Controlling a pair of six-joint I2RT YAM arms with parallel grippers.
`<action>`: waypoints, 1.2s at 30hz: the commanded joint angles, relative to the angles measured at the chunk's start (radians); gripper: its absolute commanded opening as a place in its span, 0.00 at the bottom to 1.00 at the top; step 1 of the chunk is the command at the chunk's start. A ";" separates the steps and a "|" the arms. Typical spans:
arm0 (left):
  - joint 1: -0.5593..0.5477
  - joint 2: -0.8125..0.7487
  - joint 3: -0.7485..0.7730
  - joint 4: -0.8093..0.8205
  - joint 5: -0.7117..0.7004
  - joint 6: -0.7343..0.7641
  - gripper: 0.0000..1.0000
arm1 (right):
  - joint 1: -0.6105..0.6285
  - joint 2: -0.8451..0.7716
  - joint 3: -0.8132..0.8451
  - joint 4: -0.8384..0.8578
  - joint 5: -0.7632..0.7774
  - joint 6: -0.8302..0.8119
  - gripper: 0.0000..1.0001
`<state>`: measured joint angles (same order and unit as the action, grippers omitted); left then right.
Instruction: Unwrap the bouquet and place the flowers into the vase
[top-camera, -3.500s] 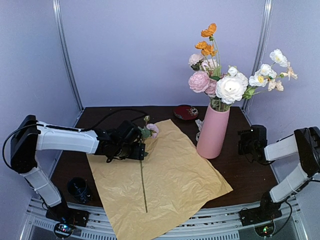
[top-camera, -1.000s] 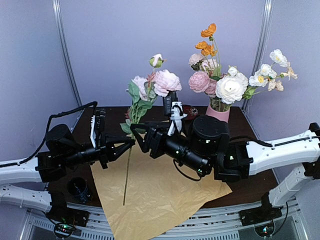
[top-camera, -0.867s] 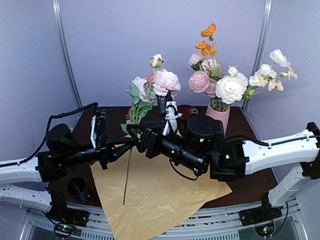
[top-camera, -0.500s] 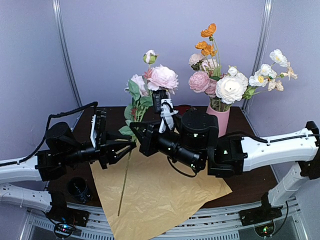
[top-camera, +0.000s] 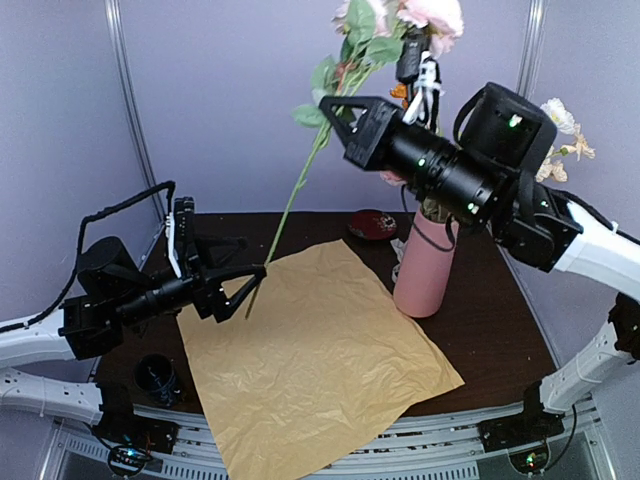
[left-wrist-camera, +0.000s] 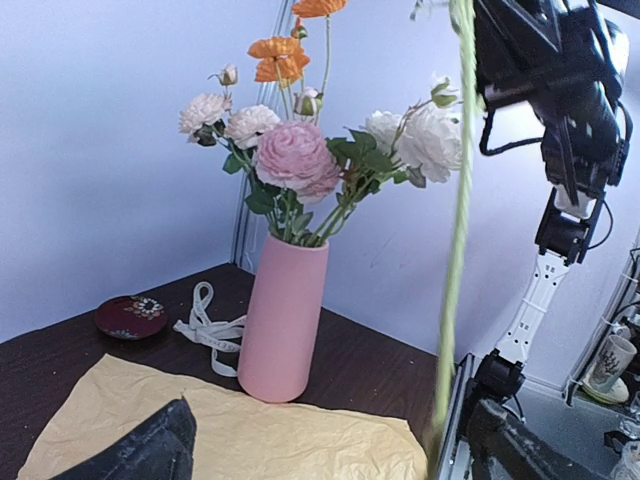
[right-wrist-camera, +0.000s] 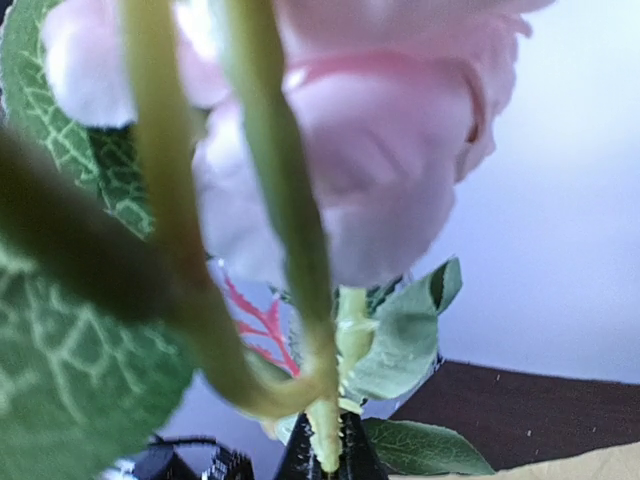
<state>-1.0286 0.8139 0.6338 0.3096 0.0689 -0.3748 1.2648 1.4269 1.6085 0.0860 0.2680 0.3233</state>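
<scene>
The right gripper is clenched on a pink flower's stem, holding it tilted high above the desk. The stem's lower end hangs between the spread jaws of the released left gripper. The vase stands well apart, to the right.

1 vase, 1 paper sheet, 1 red dish, 1 ribbon, 1 cup.

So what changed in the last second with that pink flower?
The right gripper took hold of the flower and lifted it up and right, toward the vase; the left gripper let go and stands open. Vase and paper stayed put.
</scene>
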 joint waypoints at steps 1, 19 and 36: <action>-0.001 0.007 -0.009 0.027 -0.071 -0.021 0.98 | -0.162 -0.044 0.057 0.107 -0.099 0.055 0.00; -0.001 -0.002 -0.045 0.026 -0.146 -0.024 0.98 | -0.406 0.023 0.196 0.639 -0.268 0.115 0.00; -0.001 0.105 -0.024 0.064 -0.146 -0.007 0.98 | -0.408 -0.041 0.233 0.657 -0.064 -0.271 0.00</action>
<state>-1.0286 0.9089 0.5968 0.3054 -0.0685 -0.3943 0.8616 1.4128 1.8156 0.7387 0.1814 0.1341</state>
